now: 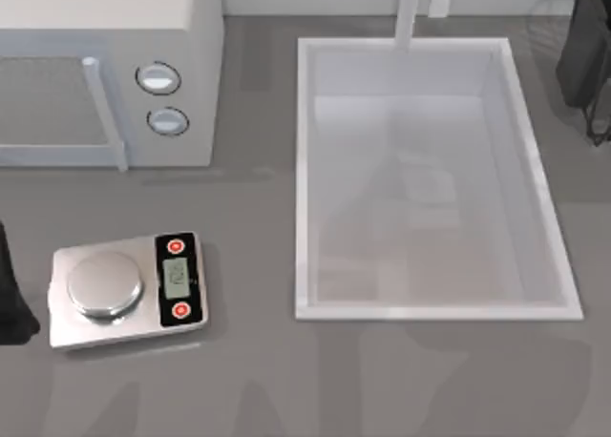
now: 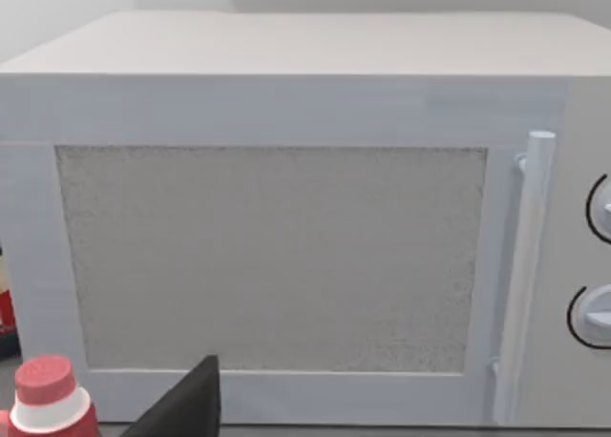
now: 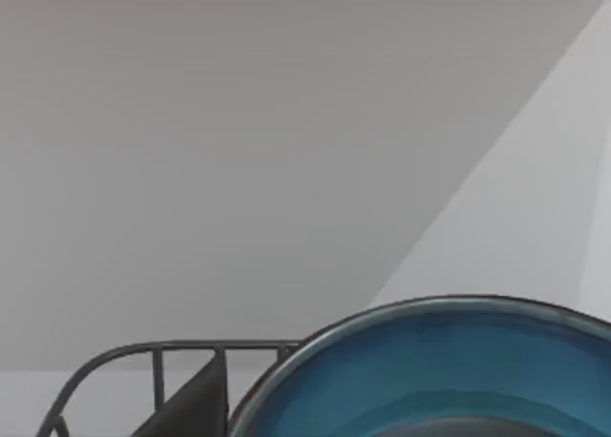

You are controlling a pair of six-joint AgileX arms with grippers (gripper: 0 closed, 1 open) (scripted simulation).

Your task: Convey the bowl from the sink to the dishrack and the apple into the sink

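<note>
Bowl [image 3: 449,370] sits close under the right wrist camera, wire dishrack [image 3: 162,361] just beside it with one dark fingertip [image 3: 196,404] in front; can't tell whether that gripper pinches anything. Sink [image 1: 434,311] takes the table's right half. Microwave [image 1: 105,65] far left, scale [image 1: 124,289] in front of it. Right arm [image 1: 587,55] hangs at the far right edge, left arm [image 1: 11,299] at the left edge, fingers unreadable. Red-capped bottle [image 2: 48,399] near the microwave.

Rendered kitchen counter: microwave [image 1: 110,70], sink [image 1: 434,311], scale [image 1: 129,289], dishrack [image 3: 143,375].
</note>
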